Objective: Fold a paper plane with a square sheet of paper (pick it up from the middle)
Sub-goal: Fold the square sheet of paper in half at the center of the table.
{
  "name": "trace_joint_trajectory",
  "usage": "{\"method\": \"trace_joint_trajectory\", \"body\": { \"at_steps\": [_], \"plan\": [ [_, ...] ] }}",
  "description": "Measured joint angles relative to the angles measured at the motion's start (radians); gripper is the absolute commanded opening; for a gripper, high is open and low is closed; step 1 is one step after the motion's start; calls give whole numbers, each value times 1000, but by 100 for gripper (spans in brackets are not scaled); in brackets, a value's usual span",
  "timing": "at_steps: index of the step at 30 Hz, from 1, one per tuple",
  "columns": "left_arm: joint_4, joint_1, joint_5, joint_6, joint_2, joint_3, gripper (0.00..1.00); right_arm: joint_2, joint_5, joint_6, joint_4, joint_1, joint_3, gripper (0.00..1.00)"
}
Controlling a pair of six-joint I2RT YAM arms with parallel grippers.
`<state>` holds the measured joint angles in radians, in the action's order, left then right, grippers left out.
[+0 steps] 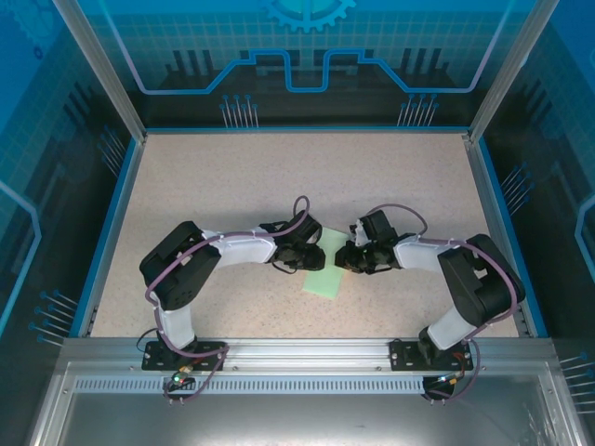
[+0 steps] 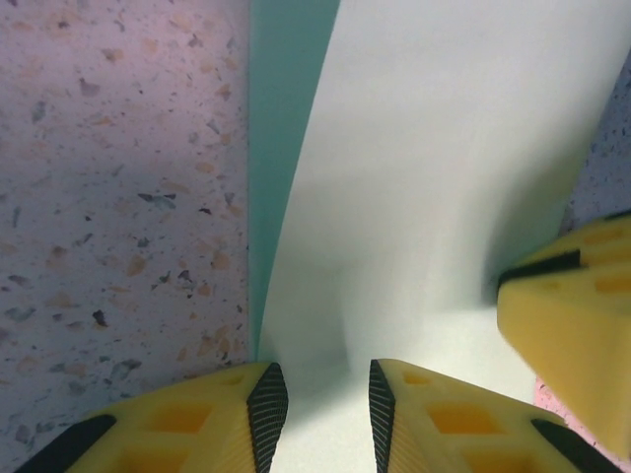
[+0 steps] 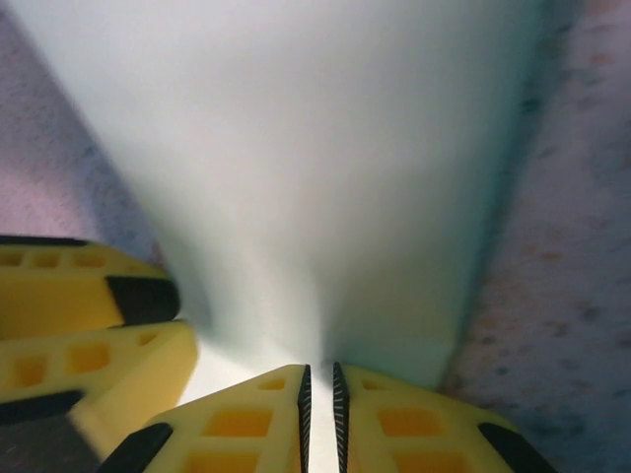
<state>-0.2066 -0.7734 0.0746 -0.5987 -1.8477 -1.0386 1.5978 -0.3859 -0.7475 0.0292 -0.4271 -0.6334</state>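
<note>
The square sheet of paper (image 1: 323, 275) is pale mint green and lies on the speckled table between my two grippers. My left gripper (image 1: 313, 253) is at its left edge. In the left wrist view that gripper (image 2: 323, 414) is open, and the sheet (image 2: 424, 177) curves up between the parted pads. My right gripper (image 1: 345, 258) is at the sheet's right edge. Seen from the right wrist, it (image 3: 318, 414) is slightly open over the sheet (image 3: 325, 177). Each wrist view shows the other gripper's yellow fingers (image 2: 572, 345) (image 3: 99, 355) close by. The paper plane is out of view.
The speckled tabletop (image 1: 279, 177) is ringed by a blue rim and blue printed walls. An aluminium rail (image 1: 297, 353) with both arm bases runs along the near edge. Both arms bend inward toward the middle of the table.
</note>
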Motion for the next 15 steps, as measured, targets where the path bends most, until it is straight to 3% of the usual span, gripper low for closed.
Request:
{"method": "trace_joint_trajectory", "body": {
  "at_steps": [15],
  "plan": [
    [-16,0,-8,29,-15,-21,35,-30,97,48,69,26,-24,16]
  ]
}}
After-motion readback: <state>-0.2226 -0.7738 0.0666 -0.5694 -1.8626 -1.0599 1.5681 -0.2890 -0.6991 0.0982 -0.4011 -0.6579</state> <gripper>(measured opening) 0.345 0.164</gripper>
